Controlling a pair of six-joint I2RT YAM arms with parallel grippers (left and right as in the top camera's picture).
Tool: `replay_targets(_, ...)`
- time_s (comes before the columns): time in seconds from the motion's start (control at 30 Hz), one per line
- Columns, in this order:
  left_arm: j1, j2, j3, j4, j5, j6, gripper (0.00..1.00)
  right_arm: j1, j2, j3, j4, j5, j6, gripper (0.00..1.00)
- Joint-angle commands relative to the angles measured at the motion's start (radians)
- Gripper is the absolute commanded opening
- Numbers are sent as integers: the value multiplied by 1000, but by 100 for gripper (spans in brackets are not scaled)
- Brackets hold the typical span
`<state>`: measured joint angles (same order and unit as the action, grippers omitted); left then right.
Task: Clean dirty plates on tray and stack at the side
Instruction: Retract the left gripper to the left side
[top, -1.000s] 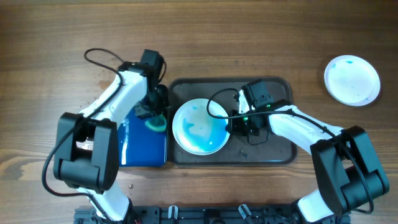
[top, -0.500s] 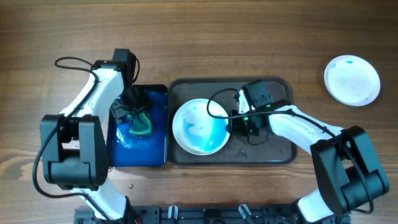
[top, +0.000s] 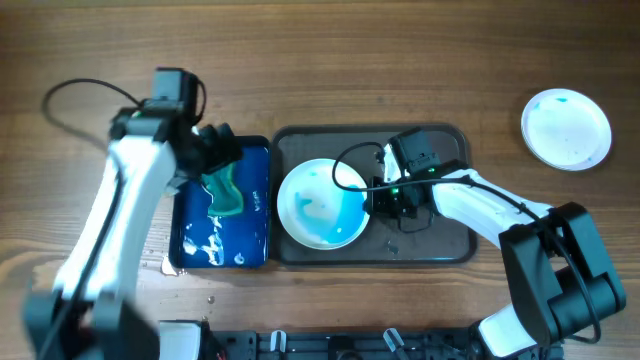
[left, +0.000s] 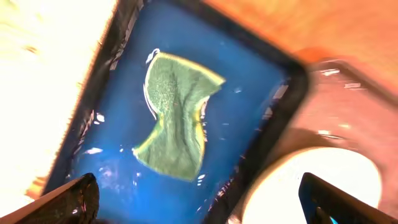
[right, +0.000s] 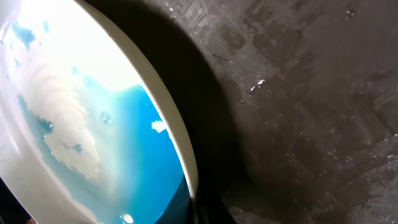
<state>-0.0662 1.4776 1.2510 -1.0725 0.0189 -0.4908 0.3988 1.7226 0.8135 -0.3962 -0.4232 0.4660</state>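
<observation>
A white plate (top: 320, 203) smeared with blue (right: 93, 124) sits tilted on the dark tray (top: 440, 245). My right gripper (top: 378, 200) is shut on its right rim (right: 199, 205). A green sponge (top: 225, 190) lies in the blue tub (top: 255, 250) of water left of the tray. It shows free in the left wrist view as the sponge (left: 177, 124). My left gripper (top: 213, 150) hangs above the tub's far end. In its own wrist view the left gripper (left: 199, 202) stands wide open, with nothing between its fingers (left: 68, 199).
A second white plate (top: 566, 128) with faint blue specks lies on the wooden table at the far right. Bare tray floor (right: 311, 124) stretches right of the held plate. The tub's dark rim (left: 283, 106) borders the tray.
My left gripper opened and let the sponge drop into the blue tub, and the arm swung left and up. The right arm and plate have not moved.
</observation>
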Motion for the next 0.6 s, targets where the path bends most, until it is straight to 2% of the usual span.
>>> replay_targets(0.0,3,-163,18,-30,-28,12,100,15,69,-33,-27,86,-74,5)
replay_targets(0.3,3,-409,18,-74,-39,13,100,15,19,100,-148,155,-158,5)
replay_targets(0.47,3,-430,18,-75,-42,13,100,15,-13,196,-261,227,-207,5)
replay_targets(0.57,3,-428,18,-89,-95,12,100,15,-19,259,-340,290,-235,5)
